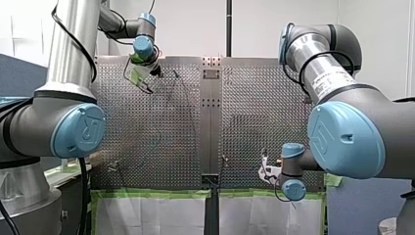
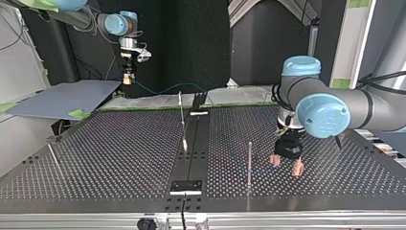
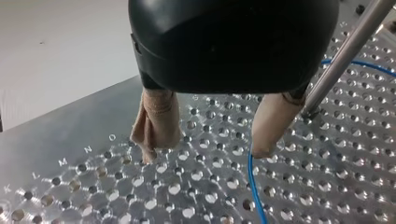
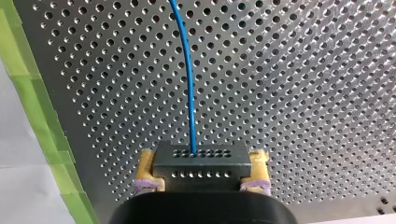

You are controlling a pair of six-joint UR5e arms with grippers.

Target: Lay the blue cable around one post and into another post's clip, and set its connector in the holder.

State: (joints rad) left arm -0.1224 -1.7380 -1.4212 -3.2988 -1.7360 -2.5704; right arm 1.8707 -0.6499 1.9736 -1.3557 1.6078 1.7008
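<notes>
Blue cable (image 4: 188, 84) ran out of a dark connector (image 4: 201, 156) with rows of small holes, and straight ahead over the perforated table (image 4: 299, 93). My right gripper (image 4: 201, 164) was clamped on that connector, its yellow pads (image 4: 147, 164) pressed against the block's two ends. Green tape (image 4: 32, 93) edged the table beside it. In the top view this gripper hung at the far left, above the table's back edge, with the cable trailing from it toward the middle.

On the black centre strip, at the top view's near edge, sat a dark bracket (image 2: 186, 186); whether anything lay in it I could not tell.

My left gripper (image 3: 208, 140) stood low over the table with its beige-wrapped fingers (image 3: 273, 126) well apart and nothing between them. A slim metal post (image 3: 343, 53) rose just beside one finger. The cable passed by that same finger's tip and on across the holes; whether they touched was unclear.
</notes>
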